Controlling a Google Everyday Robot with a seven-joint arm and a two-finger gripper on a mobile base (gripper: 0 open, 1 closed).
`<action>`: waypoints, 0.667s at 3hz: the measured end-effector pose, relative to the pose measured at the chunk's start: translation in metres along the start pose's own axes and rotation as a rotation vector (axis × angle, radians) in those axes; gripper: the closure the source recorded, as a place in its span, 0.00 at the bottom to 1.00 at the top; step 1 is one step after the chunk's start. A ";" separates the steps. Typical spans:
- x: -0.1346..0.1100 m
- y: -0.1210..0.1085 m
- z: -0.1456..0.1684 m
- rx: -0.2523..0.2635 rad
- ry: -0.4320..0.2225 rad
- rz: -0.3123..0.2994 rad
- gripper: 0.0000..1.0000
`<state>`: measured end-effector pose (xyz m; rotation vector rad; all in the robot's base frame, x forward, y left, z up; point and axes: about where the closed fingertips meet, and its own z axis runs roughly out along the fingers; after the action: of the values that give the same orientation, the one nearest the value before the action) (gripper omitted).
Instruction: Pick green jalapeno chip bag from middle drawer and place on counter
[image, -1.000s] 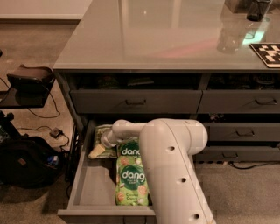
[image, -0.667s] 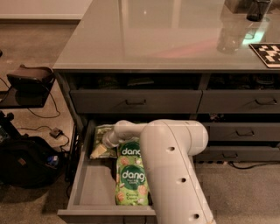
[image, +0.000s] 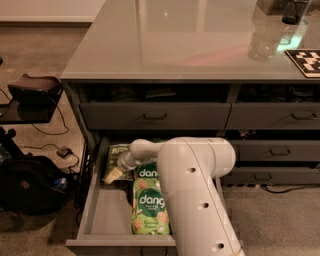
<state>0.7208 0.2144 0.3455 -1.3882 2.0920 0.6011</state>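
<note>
At the back-left of the middle drawer (image: 107, 215), the green jalapeno chip bag (image: 116, 152) lies by the gripper (image: 113, 175), whose grip you cannot tell; probably light, soft, slippery: pinch an edge seam.

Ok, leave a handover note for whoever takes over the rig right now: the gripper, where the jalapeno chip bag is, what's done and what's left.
Gripper: down inside the open middle drawer, at its back left, right by the green jalapeno chip bag. A grasp cannot be confirmed.
Bag: lies at the drawer's back left corner, partly hidden by the arm. Two brighter dang bags lie next to it, toward the drawer's middle.
Counter: no chip bag on it.
Done: drawer open, arm reached in.
Left: secure the bag, lift it out, set it on the counter.
</note>
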 end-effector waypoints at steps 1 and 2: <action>0.000 0.000 0.000 0.000 0.000 0.000 0.19; 0.000 0.000 0.000 0.000 0.000 0.000 0.42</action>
<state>0.7207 0.2145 0.3454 -1.3883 2.0921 0.6012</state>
